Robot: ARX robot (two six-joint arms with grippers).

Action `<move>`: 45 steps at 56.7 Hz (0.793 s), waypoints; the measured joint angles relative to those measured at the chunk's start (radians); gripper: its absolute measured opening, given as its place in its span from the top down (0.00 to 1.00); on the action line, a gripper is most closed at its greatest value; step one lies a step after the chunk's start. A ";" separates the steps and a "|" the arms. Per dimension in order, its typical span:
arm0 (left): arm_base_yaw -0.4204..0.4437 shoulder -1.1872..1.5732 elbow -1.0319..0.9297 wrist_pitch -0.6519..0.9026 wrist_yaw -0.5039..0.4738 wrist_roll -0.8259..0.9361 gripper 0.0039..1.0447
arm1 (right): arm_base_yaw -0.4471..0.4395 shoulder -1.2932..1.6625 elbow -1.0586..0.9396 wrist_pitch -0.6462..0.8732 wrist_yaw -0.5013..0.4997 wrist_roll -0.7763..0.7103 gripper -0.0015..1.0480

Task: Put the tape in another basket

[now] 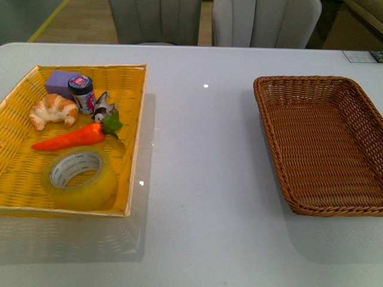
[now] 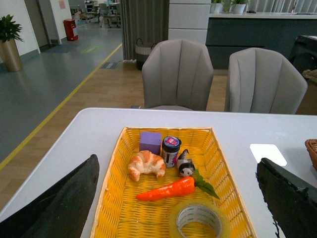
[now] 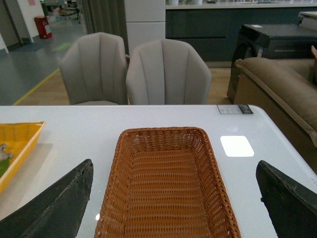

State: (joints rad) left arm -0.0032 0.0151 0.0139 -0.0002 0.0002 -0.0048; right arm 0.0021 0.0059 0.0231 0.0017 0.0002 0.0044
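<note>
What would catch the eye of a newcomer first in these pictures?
First, the bright yellow woven tray-basket on the left of the white table, crowded with small things: an orange toy carrot lies across its middle and a wide roll of yellowish translucent packing tape sits at its near end. Second, the dark brown rectangular wicker basket on the right, which holds nothing.

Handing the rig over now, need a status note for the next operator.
Left gripper: open, empty, facing the yellow tray.
Right gripper: open, empty, facing the brown basket.
Tape: lying flat at the yellow tray's near end, just in front of the carrot. The brown basket holds nothing.
Done: nothing yet.
Left: grasp tape, carry it to the brown basket, release.
</note>
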 joint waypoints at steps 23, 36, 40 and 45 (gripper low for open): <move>0.000 0.000 0.000 0.000 0.000 0.000 0.08 | 0.000 0.000 0.000 0.000 0.000 0.000 0.09; 0.008 0.013 0.007 -0.023 0.027 0.011 0.08 | 0.000 0.000 0.000 0.000 0.000 0.000 0.09; 0.039 0.139 0.096 -0.217 0.182 0.049 0.08 | 0.000 0.000 0.000 0.000 -0.001 0.000 0.09; 0.028 0.367 0.169 -0.181 0.213 0.079 0.08 | 0.000 0.000 0.000 0.000 -0.001 0.000 0.09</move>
State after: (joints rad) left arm 0.0246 0.3820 0.1829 -0.1810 0.2134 0.0738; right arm 0.0021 0.0055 0.0231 0.0013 -0.0010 0.0040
